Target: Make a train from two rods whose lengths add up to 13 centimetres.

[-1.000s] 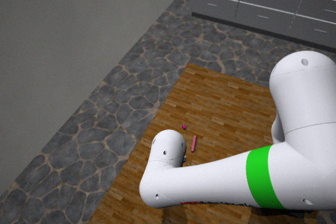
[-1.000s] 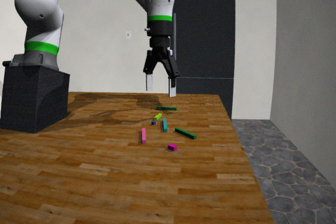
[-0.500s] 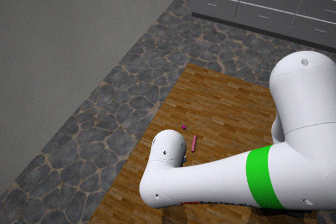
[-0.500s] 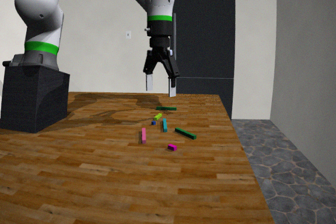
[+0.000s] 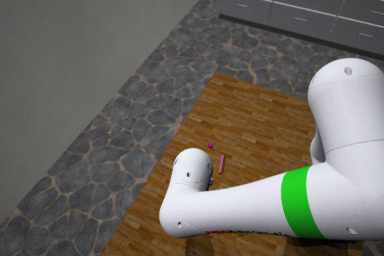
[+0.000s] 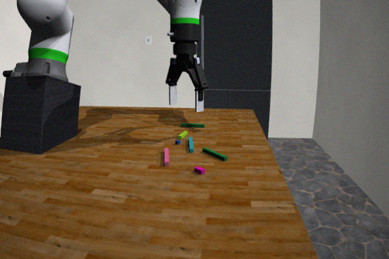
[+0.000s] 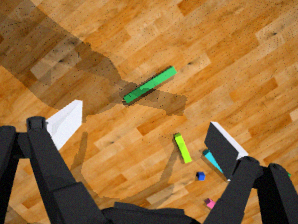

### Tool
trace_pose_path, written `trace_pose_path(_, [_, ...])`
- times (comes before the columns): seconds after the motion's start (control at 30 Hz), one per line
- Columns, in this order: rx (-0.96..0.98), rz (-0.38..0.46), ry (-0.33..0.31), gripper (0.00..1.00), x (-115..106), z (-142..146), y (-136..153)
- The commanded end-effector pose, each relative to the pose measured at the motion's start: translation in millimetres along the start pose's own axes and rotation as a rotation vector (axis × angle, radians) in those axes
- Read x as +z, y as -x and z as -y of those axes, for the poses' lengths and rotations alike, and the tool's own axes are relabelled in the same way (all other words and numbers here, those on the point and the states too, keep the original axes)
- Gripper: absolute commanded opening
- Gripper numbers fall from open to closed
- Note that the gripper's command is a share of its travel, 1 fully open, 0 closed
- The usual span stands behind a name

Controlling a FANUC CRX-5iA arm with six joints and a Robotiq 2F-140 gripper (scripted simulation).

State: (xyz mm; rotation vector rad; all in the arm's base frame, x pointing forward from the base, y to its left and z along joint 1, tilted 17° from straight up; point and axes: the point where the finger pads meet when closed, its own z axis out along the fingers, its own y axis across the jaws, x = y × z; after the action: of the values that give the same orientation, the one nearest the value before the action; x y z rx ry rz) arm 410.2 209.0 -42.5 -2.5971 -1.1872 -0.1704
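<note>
My gripper (image 6: 184, 102) (image 7: 146, 122) is open and empty, high above the table. A green rod (image 6: 192, 125) (image 7: 150, 85) lies farthest back in the exterior view. A lime rod (image 6: 183, 135) (image 7: 183, 148) lies nearer, with a small blue rod (image 6: 177, 142) (image 7: 201, 176) close by. A turquoise rod (image 6: 191, 144) (image 7: 213, 161) lies right of them, partly hidden by a finger in the wrist view. A second green rod (image 6: 215, 154) lies farther right. A pink rod (image 6: 166, 156) (image 5: 221, 164) (image 7: 210, 203) and a magenta rod (image 6: 199, 170) (image 5: 210, 145) lie nearest the exterior camera. All lie apart.
The wooden table (image 5: 253, 115) (image 6: 135, 210) carries the rods. The arm's dark pedestal (image 6: 40, 116) stands at the left in the exterior view. The table's right edge runs beside the second green and magenta rods. The arm hides much of the table in the top view.
</note>
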Motion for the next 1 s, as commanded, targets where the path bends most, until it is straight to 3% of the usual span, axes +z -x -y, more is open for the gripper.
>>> trace_pose_path(0.0, [0.000, 0.000, 0.000, 1.00, 0, 0, 0])
trace_pose_path(0.2, [0.023, 0.000, 0.000, 1.00, -1, -2, 1])
trace_pose_path(0.3, [0.201, 0.001, 0.001, 1.00, -5, -16, 11])
trace_pose_path(0.37, [0.201, 0.001, 0.001, 1.00, -5, -16, 11])
trace_pose_path(0.4, [0.307, 0.001, 0.002, 1.00, -7, -24, 17])
trace_pose_path(0.97, [0.919, 0.000, 0.000, 1.00, -21, -65, 56])
